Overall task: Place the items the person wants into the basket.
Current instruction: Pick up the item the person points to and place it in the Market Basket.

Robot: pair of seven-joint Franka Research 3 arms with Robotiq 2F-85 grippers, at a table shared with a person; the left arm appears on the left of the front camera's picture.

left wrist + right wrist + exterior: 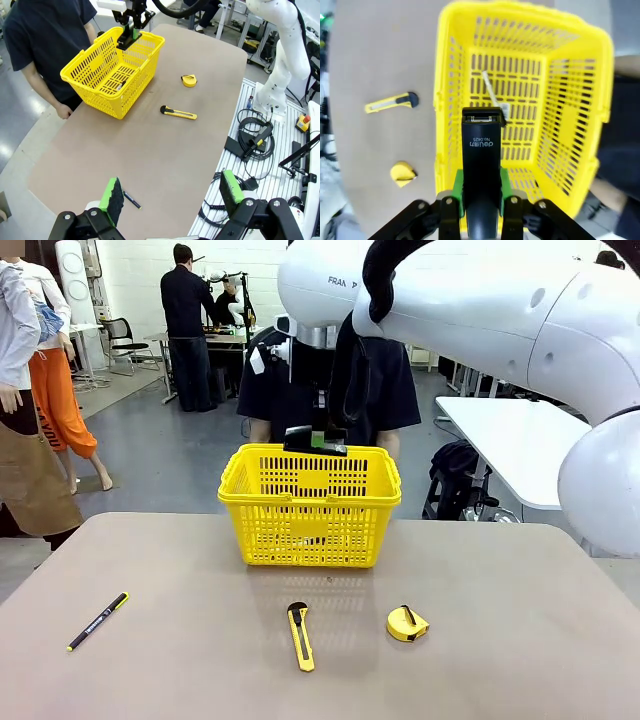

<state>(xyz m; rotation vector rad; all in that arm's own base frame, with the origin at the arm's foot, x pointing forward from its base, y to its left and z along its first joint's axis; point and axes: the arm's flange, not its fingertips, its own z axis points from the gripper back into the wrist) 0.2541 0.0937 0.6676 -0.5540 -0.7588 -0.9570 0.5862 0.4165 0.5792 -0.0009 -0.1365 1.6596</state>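
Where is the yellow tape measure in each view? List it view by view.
Front view: tape measure lower right of centre, right of the utility knife.
Left wrist view: upper middle, above the knife.
Right wrist view: lower left, below the knife.
Shared landmark: the yellow basket; the tape measure lies outside it.

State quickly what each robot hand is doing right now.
Left hand: open, holding nothing.
Right hand: closed on the black stapler, over the basket.
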